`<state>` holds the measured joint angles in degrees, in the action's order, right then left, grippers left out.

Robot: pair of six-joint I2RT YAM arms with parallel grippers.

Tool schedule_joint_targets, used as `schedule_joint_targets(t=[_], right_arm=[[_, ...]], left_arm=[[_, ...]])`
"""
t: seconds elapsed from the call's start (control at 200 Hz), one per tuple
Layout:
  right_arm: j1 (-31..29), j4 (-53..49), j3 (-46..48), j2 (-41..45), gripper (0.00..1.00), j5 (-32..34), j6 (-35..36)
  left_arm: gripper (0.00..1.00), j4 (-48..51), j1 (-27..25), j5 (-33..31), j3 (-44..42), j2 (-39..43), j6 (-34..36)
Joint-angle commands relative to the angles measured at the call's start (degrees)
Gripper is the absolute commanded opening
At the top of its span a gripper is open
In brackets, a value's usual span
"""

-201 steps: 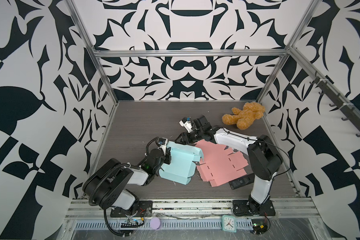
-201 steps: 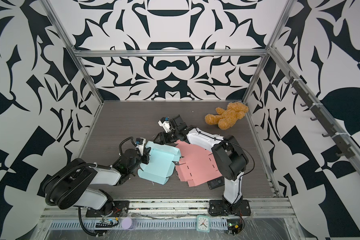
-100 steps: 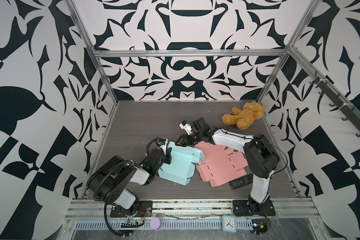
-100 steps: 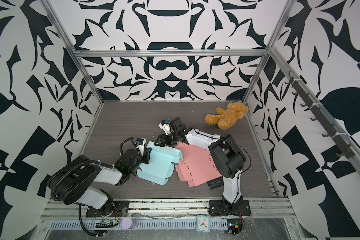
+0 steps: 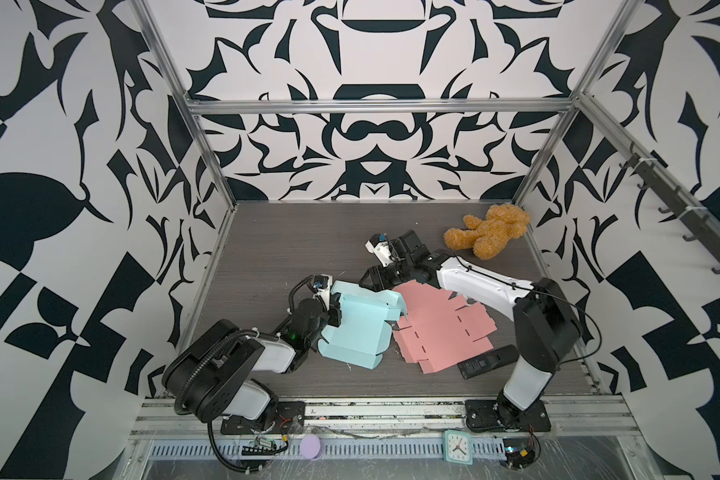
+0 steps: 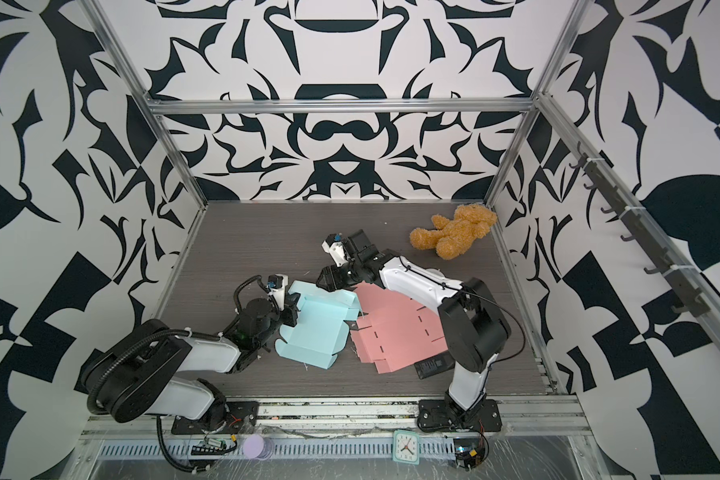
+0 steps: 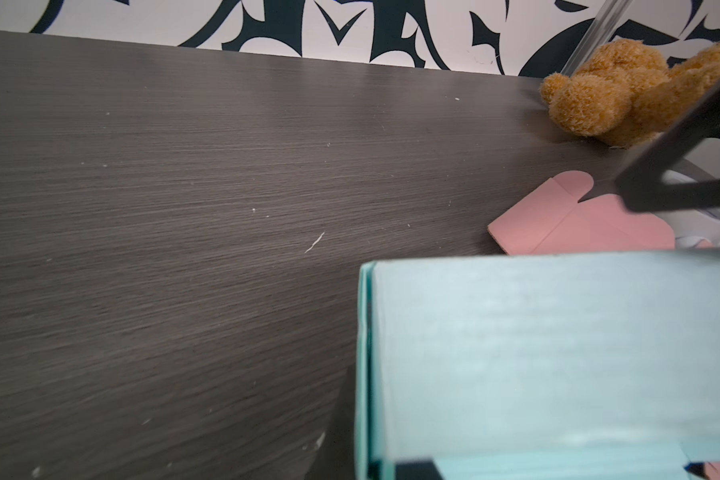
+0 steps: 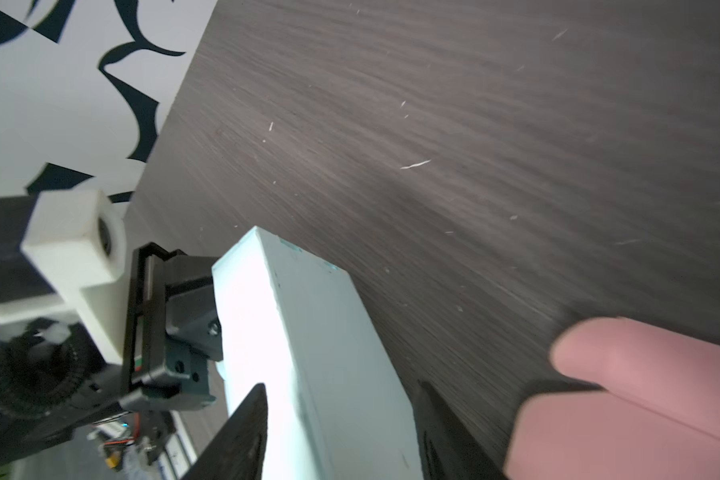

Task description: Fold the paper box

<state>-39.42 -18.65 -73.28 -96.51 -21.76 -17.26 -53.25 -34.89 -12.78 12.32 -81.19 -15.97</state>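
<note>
While left fingers pinch the blue box, half hidden, right fingers straddle it, grip unclear.

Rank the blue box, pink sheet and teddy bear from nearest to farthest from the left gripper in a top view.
1. blue box, touching the left gripper, centre-left.
2. pink sheet, just right of the box.
3. teddy bear, far right back corner.

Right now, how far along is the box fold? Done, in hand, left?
Done: blue box is partly raised, left and far walls standing. In hand: left claw pinches the left wall; right claw straddles the far wall, grip unclear. Left: rounded end flap untucked; pink blank lies flat, unfolded.
</note>
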Motion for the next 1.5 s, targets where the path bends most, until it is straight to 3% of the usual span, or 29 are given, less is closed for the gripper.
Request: schedule_joint_targets(t=[0.0, 0.115, 0.25, 0.375, 0.725, 1.17, 1.495], right_arm=[[-4.06, -9.42, -3.19, 9.80, 0.57, 14.57, 6.61], [-8.53, -14.02, -1.73, 16.17, 0.40, 23.25, 7.02], [-11.32, -16.47, 0.81, 18.67, 0.18, 26.93, 6.07], [-11.95, -15.26, 2.15, 18.04, 0.12, 28.90, 5.81], [-11.94, -10.00, -1.47, 10.91, 0.09, 32.08, 9.75], [-11.87, -7.40, -2.61, 6.59, 0.11, 32.29, 10.38], [-11.89, -9.08, -5.89, 4.10, 0.11, 28.02, 10.14]], left_arm=[[0.10, 8.31, 0.09, -4.04, 1.90, 3.39, -3.29], [0.10, 20.74, 0.04, -8.17, 5.43, 6.70, -8.15], [0.10, 31.96, 0.08, -10.15, 8.95, 10.41, -12.48], [0.09, 37.40, 0.00, -9.44, 10.67, 12.34, -14.17], [0.09, 40.80, -0.46, -9.46, 9.74, 17.81, -14.91], [0.09, 41.05, -0.64, -8.22, 10.18, 18.69, -14.27], [0.09, 42.78, -0.98, -8.21, 9.91, 20.76, -14.17]])
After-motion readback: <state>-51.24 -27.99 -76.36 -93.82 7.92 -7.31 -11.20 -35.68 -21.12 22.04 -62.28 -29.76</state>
